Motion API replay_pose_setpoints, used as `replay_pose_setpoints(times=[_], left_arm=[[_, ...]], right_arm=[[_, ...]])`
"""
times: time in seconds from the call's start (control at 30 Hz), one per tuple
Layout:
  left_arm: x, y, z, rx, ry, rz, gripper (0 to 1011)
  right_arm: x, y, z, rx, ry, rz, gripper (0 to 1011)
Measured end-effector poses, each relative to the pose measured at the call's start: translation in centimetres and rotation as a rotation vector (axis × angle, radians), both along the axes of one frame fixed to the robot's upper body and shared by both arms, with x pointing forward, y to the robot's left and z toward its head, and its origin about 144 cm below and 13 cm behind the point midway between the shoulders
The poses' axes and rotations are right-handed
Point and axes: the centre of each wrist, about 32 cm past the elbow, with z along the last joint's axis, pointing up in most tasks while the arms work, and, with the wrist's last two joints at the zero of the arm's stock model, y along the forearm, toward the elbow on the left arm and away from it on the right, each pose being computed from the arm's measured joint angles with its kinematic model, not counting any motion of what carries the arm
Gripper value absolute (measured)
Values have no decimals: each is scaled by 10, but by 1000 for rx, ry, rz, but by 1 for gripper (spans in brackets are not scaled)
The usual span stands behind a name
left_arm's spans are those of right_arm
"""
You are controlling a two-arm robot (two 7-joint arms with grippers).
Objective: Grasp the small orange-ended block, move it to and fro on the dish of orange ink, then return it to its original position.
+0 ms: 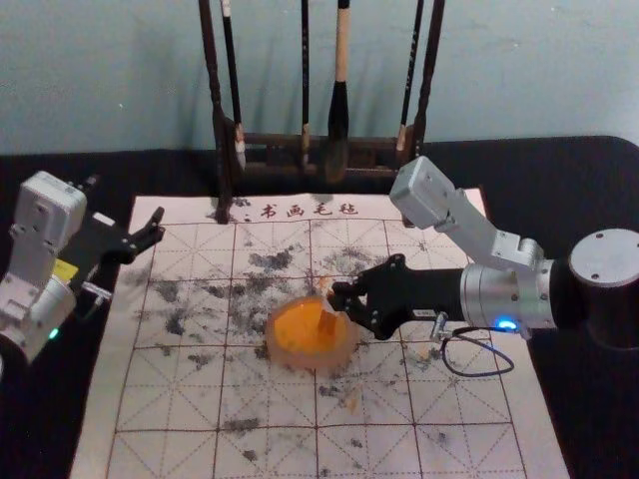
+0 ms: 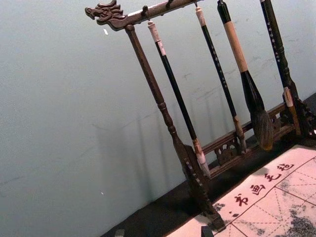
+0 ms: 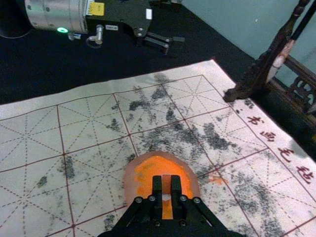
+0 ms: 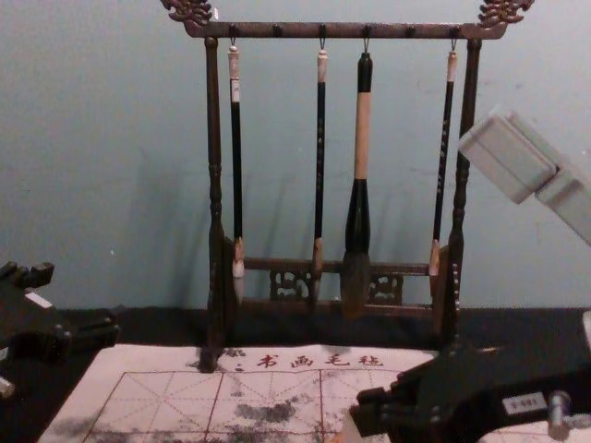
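Right tool holds the small block pinched between its tips. Dish of orange ink lies just below them; contact unclear. Left tool idle, fingers spread, well apart, leftward of right tool.

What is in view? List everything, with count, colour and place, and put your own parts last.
Dish: one, pale pink, on the mat
Ink: one pool, orange, in the dish
Block: one, orange-ended, in the right gripper at the dish
Mat: one, off-white with red grid and dark smudges, on the table
Rack: one, dark brown, behind the mat's far edge
Slim brushes: three, black-shafted, hanging on the rack
Thick brush: one, black and tan, same rack
Table: one, black, under the mat
Wall: one, blue-grey, background
Left gripper: one, black, open, mat's left side
Right gripper: one, black, at the dish
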Motion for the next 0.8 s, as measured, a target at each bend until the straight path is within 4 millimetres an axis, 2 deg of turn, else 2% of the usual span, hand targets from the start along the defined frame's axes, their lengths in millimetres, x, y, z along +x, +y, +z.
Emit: replay_pose_setpoints(times=[0.8], left_arm=[[0, 0, 0, 0, 0, 0, 1001]], right_arm=[[-3, 20, -2, 16, 17, 46, 99]])
